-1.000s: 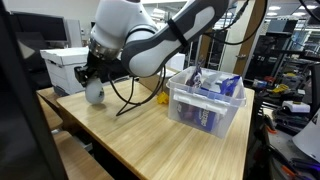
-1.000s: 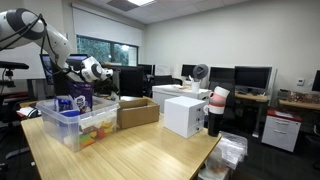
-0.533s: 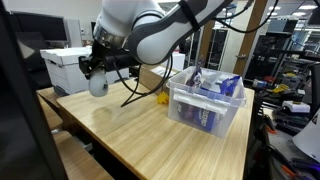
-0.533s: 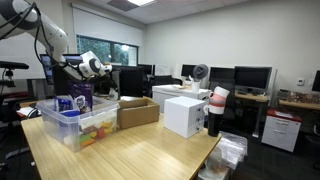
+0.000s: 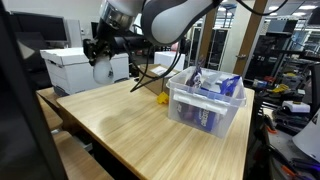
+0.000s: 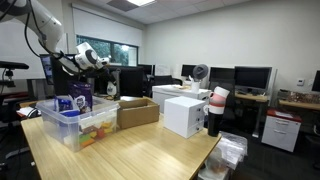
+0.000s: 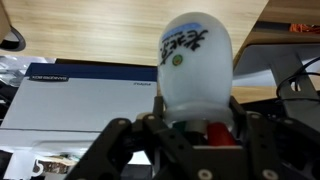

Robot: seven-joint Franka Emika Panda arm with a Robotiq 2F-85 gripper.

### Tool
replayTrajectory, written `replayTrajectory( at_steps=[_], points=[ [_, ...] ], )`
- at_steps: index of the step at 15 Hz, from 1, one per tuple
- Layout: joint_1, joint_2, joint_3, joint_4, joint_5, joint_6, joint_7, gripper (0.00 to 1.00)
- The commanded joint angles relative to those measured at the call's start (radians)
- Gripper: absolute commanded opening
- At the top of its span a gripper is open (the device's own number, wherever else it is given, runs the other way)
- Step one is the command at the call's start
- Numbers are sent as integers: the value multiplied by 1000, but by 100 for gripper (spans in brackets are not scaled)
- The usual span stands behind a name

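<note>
Because the gripper [image 7: 195,128] clasped the bottle [image 7: 196,65] by one end only, aloft over the table [image 5: 150,120] and near the box [image 5: 65,72], we judged that a jolt could loosen the smooth bottle and drop it, or knock it against the box.

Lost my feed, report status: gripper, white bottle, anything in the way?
Gripper shut on white bottle. Bottle in air above wooden table. White box near it, clear bin apart.
</note>
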Motion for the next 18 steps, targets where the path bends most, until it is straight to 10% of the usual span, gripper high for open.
replayTrajectory(
  at_steps=[1, 18],
  points=[
    [34, -131, -11, -141, -87, 8, 67, 35],
    [261, -388, -131, -515, -421, 107, 405, 35]
  ],
)
